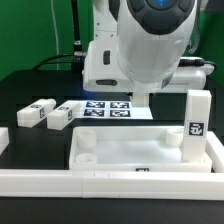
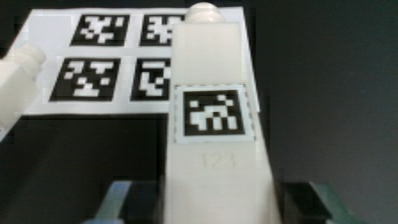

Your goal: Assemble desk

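1. While closed to roughly half span, grips with the two-finger gripper [image 2: 210,203] a white square plastic leg block [image 2: 215,110] bearing a tag, seemingly pads against its sides; points its peg tip [image 2: 205,12] away from the wrist, probably for seating in a socket.
2. Sits beside the marker board [image 1: 105,108], behind the large white shallow rimmed tabletop [image 1: 110,150].
3. Shares the scene with an upright leg [image 1: 197,125] at the tabletop's corner on the exterior view's right, plus a lying leg [image 1: 35,111] and its neighbour [image 1: 60,117] at the left.
4. Needs care near that upright leg and the long white border rail [image 1: 100,183].
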`<state>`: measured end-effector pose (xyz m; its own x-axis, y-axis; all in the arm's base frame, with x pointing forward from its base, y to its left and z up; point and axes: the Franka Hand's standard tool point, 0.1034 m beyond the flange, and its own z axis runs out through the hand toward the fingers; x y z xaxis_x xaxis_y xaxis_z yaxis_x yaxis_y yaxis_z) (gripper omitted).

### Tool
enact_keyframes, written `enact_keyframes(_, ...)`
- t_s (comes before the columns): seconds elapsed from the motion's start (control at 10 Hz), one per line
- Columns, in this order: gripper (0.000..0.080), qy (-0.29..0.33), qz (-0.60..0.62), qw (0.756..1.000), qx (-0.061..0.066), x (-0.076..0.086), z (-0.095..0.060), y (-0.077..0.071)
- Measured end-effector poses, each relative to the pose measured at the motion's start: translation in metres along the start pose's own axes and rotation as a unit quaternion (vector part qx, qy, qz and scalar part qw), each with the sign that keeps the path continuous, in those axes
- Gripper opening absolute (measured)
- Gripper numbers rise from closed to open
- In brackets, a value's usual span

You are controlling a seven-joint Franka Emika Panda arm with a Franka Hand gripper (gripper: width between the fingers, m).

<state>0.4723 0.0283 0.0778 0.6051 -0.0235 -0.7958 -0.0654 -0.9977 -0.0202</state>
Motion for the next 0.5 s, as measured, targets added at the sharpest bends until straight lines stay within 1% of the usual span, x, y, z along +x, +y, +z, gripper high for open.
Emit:
enact_keyframes(0.1, 0.0290, 0.028, -0.014, 0.999, 0.004, 0.002, -0.009, 0.008)
enact_keyframes(0.2, 0.0290, 0.054, -0.014, 0.998, 0.005, -0.006, -0.030, 0.012)
enact_keyframes(0.3, 0.0290, 0.080, -0.018, 0.997, 0.008, -0.012, -0.049, 0.012)
enact_keyframes(0.4, 0.0290, 0.118, -0.016, 0.993, 0.010, -0.012, -0.070, 0.015)
enact_keyframes(0.5, 0.0290, 0.138, -0.011, 0.990, 0.011, -0.012, -0.081, 0.015)
